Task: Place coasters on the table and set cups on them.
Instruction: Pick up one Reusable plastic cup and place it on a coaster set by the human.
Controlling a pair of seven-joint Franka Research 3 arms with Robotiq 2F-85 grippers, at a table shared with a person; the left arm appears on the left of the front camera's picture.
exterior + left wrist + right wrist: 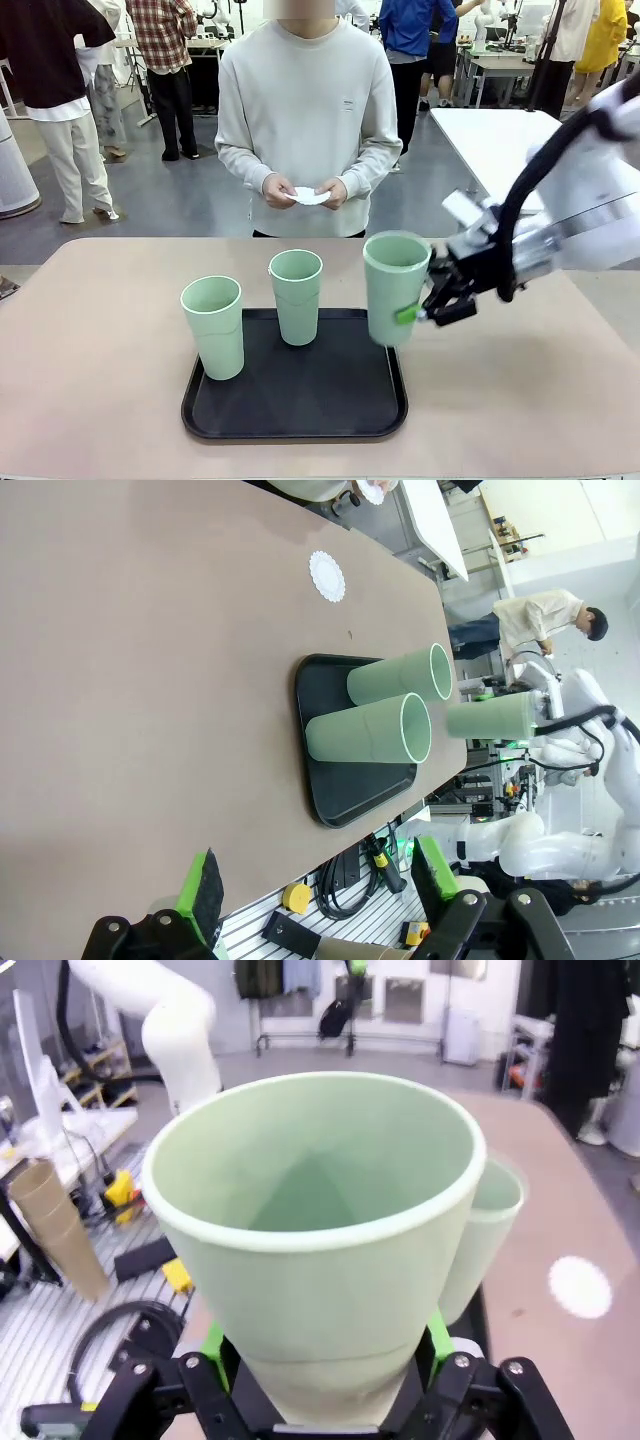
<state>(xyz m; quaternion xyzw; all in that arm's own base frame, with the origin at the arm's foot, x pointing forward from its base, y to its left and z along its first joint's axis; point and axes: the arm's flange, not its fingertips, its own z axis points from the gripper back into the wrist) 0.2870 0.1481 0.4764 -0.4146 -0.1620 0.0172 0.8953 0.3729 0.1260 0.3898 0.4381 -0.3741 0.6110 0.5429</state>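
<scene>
Right jaws clenched on a mint-green cup (320, 1250), held upright by the black tray's (300, 415) edge. Beside those jaws, a second cup (296, 295) and a third cup (213, 325) stand on the tray. Left jaws released, worktop (120, 680) ahead of them; well beyond lies a coaster (326, 576). Farthest, a person's hands (279, 190) hold another coaster (310, 196).

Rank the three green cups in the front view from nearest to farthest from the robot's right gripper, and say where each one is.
1. The held cup, clamped in the right gripper, at the right edge of the black tray.
2. The middle cup, standing at the back of the tray.
3. The left cup, on the tray's left side.
</scene>
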